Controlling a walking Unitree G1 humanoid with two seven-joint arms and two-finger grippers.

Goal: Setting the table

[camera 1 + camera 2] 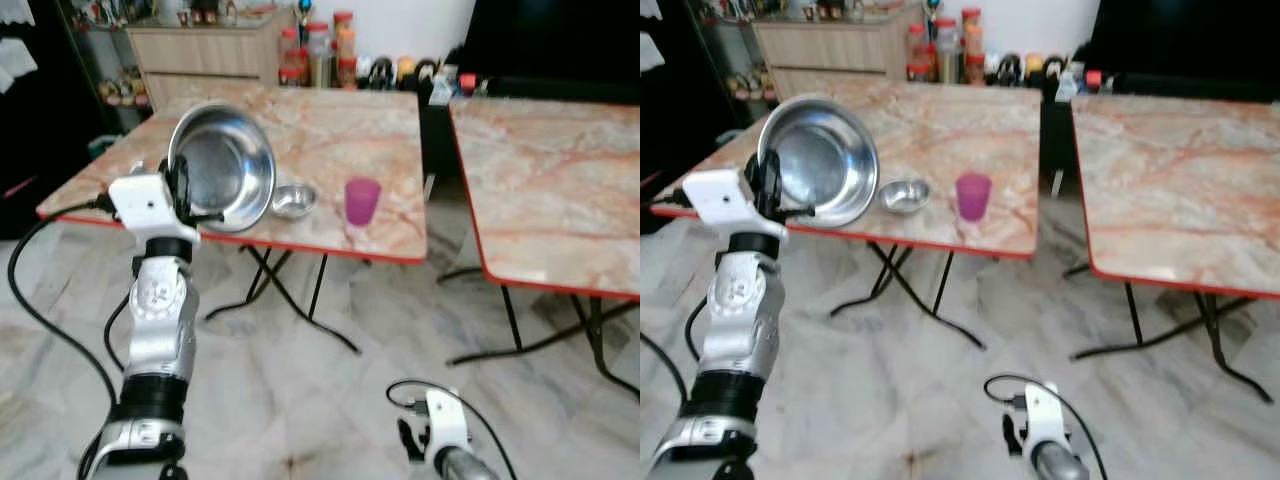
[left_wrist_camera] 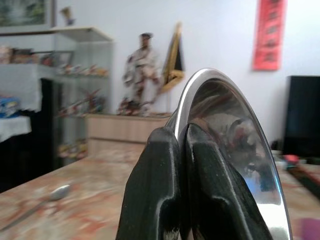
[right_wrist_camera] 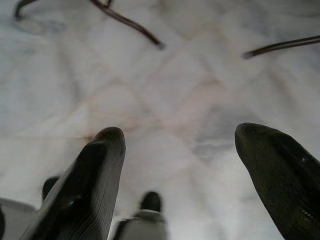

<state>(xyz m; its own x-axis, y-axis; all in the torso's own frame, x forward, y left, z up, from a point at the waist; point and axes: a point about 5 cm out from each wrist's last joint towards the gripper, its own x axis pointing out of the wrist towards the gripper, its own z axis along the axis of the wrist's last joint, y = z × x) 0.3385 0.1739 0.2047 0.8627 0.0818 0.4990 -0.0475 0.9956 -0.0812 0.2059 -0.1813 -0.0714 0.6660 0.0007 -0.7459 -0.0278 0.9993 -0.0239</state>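
The large round stainless-steel bowl (image 1: 222, 166) stands tilted on edge, its hollow facing the camera, held up over the near left part of the marble-patterned folding table with a red edge (image 1: 370, 130). The left claw (image 1: 183, 196) grips the bowl's rim at its lower left, both black fingers (image 2: 155, 190) pressed tight together with the thin metal rim pinched between them, as the left wrist view shows.

Just beside the bowl, to the right of the left claw, a small stainless-steel bowl (image 1: 294, 201) sits on the table, and a little further right stands an upright translucent pink plastic cup (image 1: 362, 201). In the left wrist view a metal spoon (image 2: 42, 201) lies on the table top beyond the claw.

A second marble-patterned table (image 1: 550, 170) stands close by to the right. The right claw (image 3: 180, 180) hangs low over the pale marble floor (image 1: 330, 400), its two fingers spread wide and holding nothing.
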